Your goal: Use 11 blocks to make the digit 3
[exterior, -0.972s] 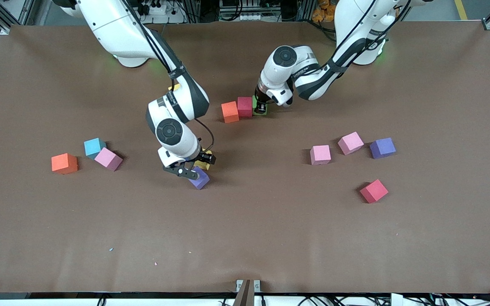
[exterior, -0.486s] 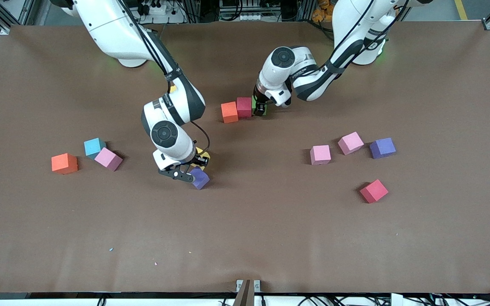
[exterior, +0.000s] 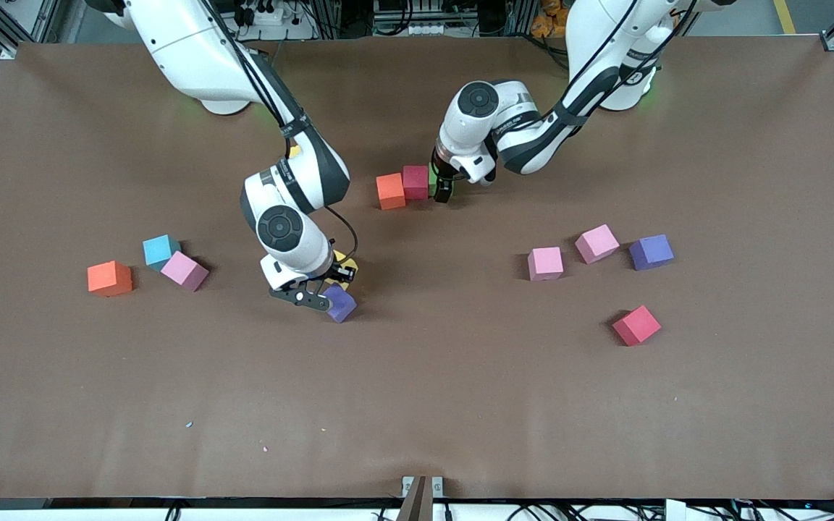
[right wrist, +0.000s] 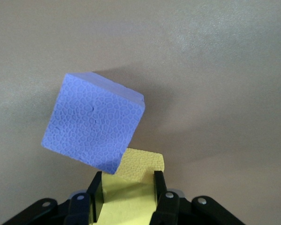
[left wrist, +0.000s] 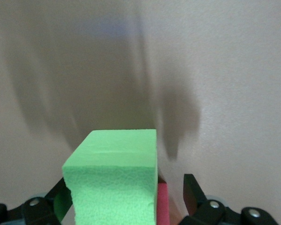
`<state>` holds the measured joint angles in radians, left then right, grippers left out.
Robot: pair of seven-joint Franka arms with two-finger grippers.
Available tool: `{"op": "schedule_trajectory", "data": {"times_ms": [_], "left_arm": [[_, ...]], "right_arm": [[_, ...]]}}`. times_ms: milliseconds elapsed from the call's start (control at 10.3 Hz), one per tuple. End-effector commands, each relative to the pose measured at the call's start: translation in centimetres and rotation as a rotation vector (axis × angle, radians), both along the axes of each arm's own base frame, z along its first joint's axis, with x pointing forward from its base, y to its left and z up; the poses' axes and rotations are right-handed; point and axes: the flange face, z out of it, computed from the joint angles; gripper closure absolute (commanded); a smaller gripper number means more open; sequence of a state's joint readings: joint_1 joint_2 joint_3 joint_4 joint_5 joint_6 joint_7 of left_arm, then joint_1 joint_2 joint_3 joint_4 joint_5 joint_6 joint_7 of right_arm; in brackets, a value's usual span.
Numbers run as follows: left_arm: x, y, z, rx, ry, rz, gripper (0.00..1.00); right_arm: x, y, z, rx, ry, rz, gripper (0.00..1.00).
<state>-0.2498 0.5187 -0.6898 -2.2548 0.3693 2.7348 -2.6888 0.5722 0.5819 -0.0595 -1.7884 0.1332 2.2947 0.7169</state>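
**Green block let go in the row, yellow block pinched**

The left pincer [exterior: 443, 189] is down at the table [exterior: 417, 405], its fingers spread on either side of the green block [left wrist: 113, 180]; in the left wrist view one finger [left wrist: 193, 192] stands clear of the block's side. The green block sits touching the dark red block [exterior: 415, 181], which touches the orange block [exterior: 390, 190] at its 9 o'clock: a row of three near the robots' bases.

The right pincer [right wrist: 127, 192] is pressed together on the yellow block [right wrist: 131, 187], low at the table, with a purple block [exterior: 341, 303] touching the yellow one, just nearer the camera.

Toward the right arm's end of the table lie a second orange block [exterior: 109, 278], a blue block [exterior: 159, 250] and a pink block [exterior: 184, 270], the pink touching the blue at its 4 o'clock. Toward the left arm's end lie two pink blocks [exterior: 546, 263] [exterior: 596, 243], another purple block [exterior: 651, 252] and a red block [exterior: 636, 325], which sits apart, nearer the camera.
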Motion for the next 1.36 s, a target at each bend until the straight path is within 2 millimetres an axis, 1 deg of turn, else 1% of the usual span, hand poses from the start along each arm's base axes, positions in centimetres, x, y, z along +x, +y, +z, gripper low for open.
{"op": "schedule_trajectory", "data": {"times_ms": [0,97,292,486,583,681,778,875,972,1069,1264], "left_arm": [[0.0,0.2,2.2,0.050,-0.049,-0.009,0.00],[-0.8,-0.3,2.8,0.056,-0.049,-0.024,0.00],[-0.8,-0.3,3.8,0.071,-0.066,-0.030,0.00],[-1.2,-0.6,4.6,0.082,-0.077,-0.042,0.00],[-0.9,-0.7,5.2,0.091,-0.086,-0.044,0.00],[-0.1,-1.1,5.9,0.100,-0.091,-0.044,0.00],[0.6,-1.5,6.6,0.113,-0.095,-0.043,0.00],[1.2,-1.7,7.2,0.138,-0.096,-0.073,0.00],[1.7,-1.8,7.8,0.151,-0.099,-0.088,0.00],[2.6,-1.2,8.0,0.171,-0.097,-0.086,0.00],[5.4,0.8,8.5,0.192,-0.105,-0.104,0.00]], "right_arm": [[-0.1,0.1,-0.2,-0.011,0.018,0.033,0.76],[-0.2,0.0,0.0,-0.018,0.038,0.044,0.75],[-0.2,0.0,0.6,-0.018,0.055,0.062,0.75],[-0.1,0.2,1.9,-0.027,0.104,0.075,0.75],[-0.2,0.5,2.0,-0.030,0.115,0.081,0.75],[-0.5,1.0,2.3,-0.025,0.114,0.090,0.75],[-1.1,2.2,2.9,-0.014,0.111,0.110,0.75],[-2.5,4.3,3.4,0.004,0.117,0.146,0.75],[-4.2,6.9,3.8,0.027,0.119,0.194,0.75],[-4.9,8.0,4.1,0.039,0.115,0.213,0.75],[-6.2,10.8,5.0,0.063,0.090,0.264,0.75]]}}
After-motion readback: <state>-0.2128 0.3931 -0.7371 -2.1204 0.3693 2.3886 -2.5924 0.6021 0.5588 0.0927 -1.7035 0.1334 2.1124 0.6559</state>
